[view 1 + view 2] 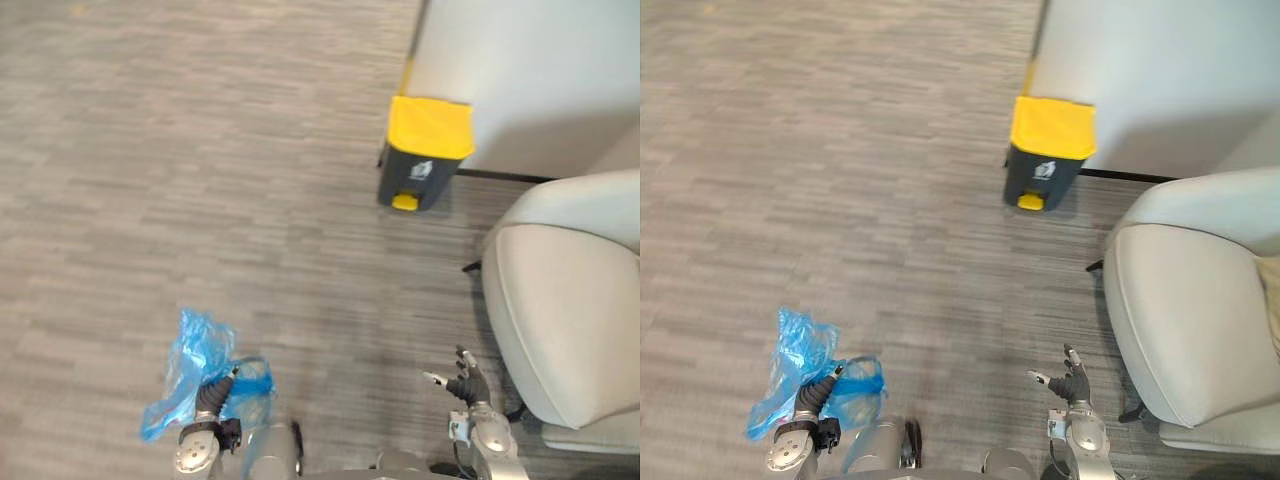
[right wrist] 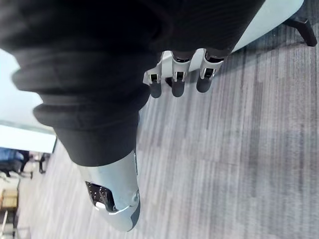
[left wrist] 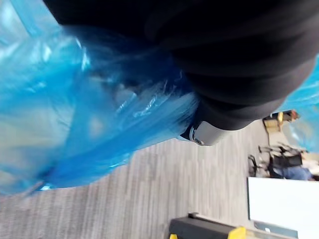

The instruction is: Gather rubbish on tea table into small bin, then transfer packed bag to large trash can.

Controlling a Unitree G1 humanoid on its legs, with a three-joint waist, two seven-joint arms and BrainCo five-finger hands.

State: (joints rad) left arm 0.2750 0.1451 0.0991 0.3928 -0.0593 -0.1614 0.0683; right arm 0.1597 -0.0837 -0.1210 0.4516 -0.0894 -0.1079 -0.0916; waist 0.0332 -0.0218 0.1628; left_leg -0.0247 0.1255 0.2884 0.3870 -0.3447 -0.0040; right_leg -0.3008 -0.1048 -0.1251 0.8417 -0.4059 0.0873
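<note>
Blue bag (image 1: 195, 360) sits lower left in the left eye view, bunched around the left hand (image 1: 212, 397). The hand's dark cover runs up into the plastic and touches it. In the left wrist view, blue film is pressed right against the cover. Left hand's grip: it's holding the bag. Right hand (image 1: 467, 385) is lower right with fingers straight and spread, holding nothing, just beside the cream armchair (image 1: 570, 300). Yellow-lidded trash can (image 1: 420, 165) is upper right of centre on the grey carpet (image 1: 150, 150), against the white wall (image 1: 540, 70), well apart from the bag.
</note>
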